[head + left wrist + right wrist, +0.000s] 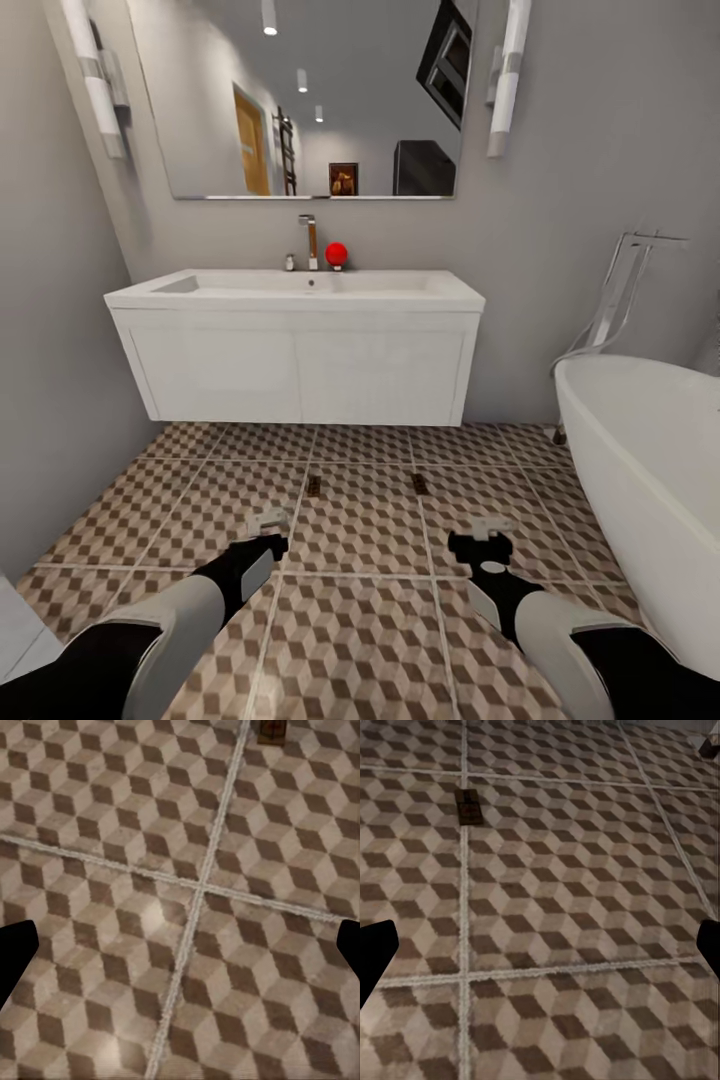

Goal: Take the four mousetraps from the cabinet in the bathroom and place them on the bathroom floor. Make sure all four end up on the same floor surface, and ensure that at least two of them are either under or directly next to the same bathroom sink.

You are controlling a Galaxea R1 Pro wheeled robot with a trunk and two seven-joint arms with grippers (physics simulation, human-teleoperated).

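Note:
Two mousetraps lie on the bathroom floor (360, 520) just in front of the bathroom sink (300, 288): one mousetrap (313, 486) to the left, the other mousetrap (419, 484) to the right. The left wrist view has the first mousetrap (271, 729) at the picture's edge; the right wrist view has the second mousetrap (471, 807) flat beside a grout line. My left gripper (270, 520) hovers low over the tiles, open and empty, short of the left trap. My right gripper (482, 527) is open and empty too, slightly right of the other trap. The cabinet is in view, but the other mousetraps are out of view.
An oval white bathtub (650, 450) with a chrome floor-standing faucet (620, 290) takes up the right side. A grey wall (50, 400) closes the left. A red ball (336, 253) sits by the sink's chrome faucet (309, 240), under a large mirror (300, 100).

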